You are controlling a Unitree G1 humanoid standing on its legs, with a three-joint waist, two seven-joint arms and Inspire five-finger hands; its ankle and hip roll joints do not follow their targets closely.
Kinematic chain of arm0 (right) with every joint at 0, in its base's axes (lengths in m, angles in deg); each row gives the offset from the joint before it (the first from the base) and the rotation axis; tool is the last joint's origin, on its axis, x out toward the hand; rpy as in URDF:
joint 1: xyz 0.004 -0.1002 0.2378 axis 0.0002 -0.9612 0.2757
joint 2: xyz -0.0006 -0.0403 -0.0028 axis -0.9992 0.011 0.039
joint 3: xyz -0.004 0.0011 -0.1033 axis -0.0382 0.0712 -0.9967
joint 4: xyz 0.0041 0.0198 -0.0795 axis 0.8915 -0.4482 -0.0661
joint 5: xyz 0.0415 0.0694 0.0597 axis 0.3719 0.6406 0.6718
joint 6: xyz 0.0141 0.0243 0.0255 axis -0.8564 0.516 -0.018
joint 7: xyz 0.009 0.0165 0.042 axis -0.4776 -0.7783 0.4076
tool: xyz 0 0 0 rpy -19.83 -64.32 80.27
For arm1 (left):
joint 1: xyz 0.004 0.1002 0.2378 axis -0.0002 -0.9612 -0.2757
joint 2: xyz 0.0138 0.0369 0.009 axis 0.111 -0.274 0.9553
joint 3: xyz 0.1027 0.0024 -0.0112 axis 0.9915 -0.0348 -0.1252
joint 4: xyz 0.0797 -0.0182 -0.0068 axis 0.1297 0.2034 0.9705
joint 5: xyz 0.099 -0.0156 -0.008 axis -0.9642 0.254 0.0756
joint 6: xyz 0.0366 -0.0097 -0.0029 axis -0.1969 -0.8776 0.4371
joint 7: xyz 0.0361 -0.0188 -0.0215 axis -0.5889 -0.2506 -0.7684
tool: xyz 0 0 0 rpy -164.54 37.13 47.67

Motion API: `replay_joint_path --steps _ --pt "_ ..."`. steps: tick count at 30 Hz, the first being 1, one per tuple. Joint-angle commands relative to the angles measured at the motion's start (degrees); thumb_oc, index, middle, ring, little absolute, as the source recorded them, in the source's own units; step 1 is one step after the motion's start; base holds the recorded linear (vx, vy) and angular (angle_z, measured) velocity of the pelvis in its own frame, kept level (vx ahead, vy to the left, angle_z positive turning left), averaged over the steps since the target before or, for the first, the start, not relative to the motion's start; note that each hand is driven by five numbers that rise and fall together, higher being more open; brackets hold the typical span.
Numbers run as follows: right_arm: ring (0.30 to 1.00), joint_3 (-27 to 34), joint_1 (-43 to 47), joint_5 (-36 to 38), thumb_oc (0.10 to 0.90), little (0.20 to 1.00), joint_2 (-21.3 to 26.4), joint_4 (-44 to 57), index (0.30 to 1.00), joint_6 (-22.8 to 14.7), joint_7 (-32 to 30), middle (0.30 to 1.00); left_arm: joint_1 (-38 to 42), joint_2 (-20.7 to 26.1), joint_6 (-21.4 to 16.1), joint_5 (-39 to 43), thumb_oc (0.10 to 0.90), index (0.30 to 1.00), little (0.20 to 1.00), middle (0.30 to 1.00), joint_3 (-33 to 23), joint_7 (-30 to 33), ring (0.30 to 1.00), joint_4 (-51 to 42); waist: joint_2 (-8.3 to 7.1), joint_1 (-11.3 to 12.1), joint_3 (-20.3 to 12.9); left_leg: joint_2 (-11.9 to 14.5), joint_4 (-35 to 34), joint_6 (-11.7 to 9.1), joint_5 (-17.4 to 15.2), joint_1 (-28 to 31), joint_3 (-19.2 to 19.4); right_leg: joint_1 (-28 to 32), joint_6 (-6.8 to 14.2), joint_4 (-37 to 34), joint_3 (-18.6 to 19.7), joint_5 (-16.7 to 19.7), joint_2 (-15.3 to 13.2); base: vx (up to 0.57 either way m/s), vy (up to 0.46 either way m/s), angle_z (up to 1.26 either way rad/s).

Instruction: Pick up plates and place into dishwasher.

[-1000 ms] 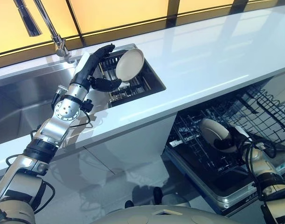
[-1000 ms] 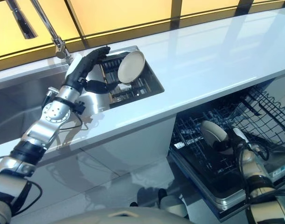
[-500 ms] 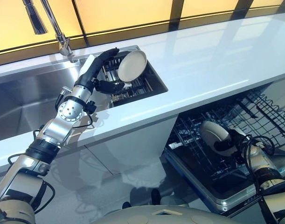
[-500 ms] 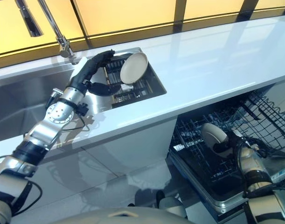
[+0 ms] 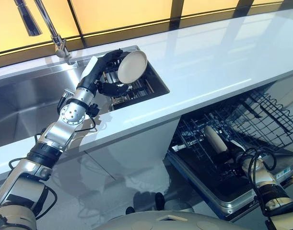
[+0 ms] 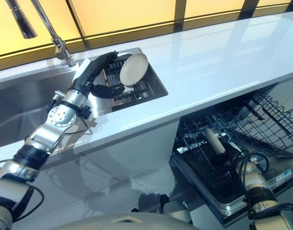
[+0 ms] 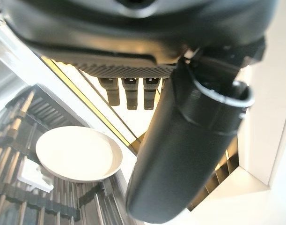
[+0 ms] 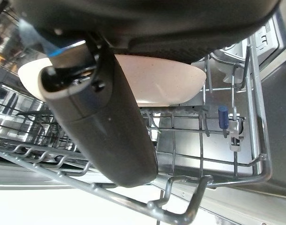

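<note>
Up over the sink rack [image 5: 136, 88], the left hand [image 5: 104, 72] reaches with fingers arched over the top and thumb below, just beside a cream plate [image 5: 132, 66] standing on edge in that rack. The left wrist view adds what the head views can't: the fingers [image 7: 128, 91] hang straight and clear of the plate [image 7: 79, 154], thumb apart, so the hand is wide and holds nothing.

Down at the dishwasher rack [image 6: 242, 129], below the desk [image 6: 218, 52], a second plate [image 6: 214, 141] stands on edge among the wires, with the right hand [image 6: 232, 158] right against it. The right wrist view shows the thumb lying across that plate's [image 8: 171, 86] face over the wire tines; whether the fingers behind it grip, I cannot tell.

Against a second ago, the dishwasher plate showed its broad face; it has turned edge-on. The left hand has stayed beside the sink plate.
</note>
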Motion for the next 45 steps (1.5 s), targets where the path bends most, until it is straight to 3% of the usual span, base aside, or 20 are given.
replay_joint_path --steps 1,11,18,34,45 --pt "0.900 2.5 3.3 1.0 0.800 0.900 4.1 4.6 0.900 -2.7 0.5 0.900 7.2 0.2 -5.2 -1.3 0.800 0.900 0.900 0.900 -3.8 3.3 0.900 -2.8 0.47 0.3 -3.0 0.7 2.2 -0.3 -5.7 0.0 4.0 -1.3 5.8 5.0 0.4 -5.1 0.9 0.00 0.000 0.00" --pt "0.900 8.1 -2.1 -1.3 0.800 0.900 5.2 16.1 0.900 -3.4 -1.4 0.900 5.2 1.7 -6.0 -2.6 0.800 0.900 0.900 0.900 -6.0 3.6 0.900 -3.1 0.34 -1.3 -2.6 0.6 1.9 -0.1 -5.6 0.1 4.6 -1.8 6.0 5.2 1.1 -5.0 1.2 -0.01 0.001 -0.03" --pt "0.900 15.4 -7.3 -2.5 0.800 0.900 6.0 28.7 0.900 -6.0 -3.8 0.900 2.9 2.7 -6.6 -3.8 0.800 0.900 0.900 0.900 -8.9 4.3 0.900 -2.8 0.70 -3.4 -2.7 0.5 1.5 0.0 -5.4 0.1 5.4 -2.4 6.2 5.4 2.0 -5.0 1.6 -0.01 0.012 -0.07" --pt "0.900 24.5 -12.5 1.5 0.800 0.900 5.3 43.6 0.900 -20.1 -10.7 0.900 0.4 3.0 -7.2 -5.8 0.800 0.900 0.900 0.900 -12.4 5.2 0.900 -0.3 1.84 -5.6 -3.3 0.1 1.2 0.2 -5.6 0.1 6.4 -3.3 6.5 6.0 3.3 -5.2 2.3 0.00 0.014 -0.06" --pt "0.900 27.2 -14.2 1.0 0.800 0.900 6.0 49.9 0.900 -22.5 -11.9 0.900 0.4 2.8 -4.1 -1.5 0.800 0.900 0.900 0.900 -12.9 3.6 0.900 2.9 2.66 -6.5 -3.2 -0.1 1.5 0.2 -5.5 -0.2 6.8 -3.8 6.6 6.5 3.5 -5.4 2.3 0.00 0.001 -0.01"
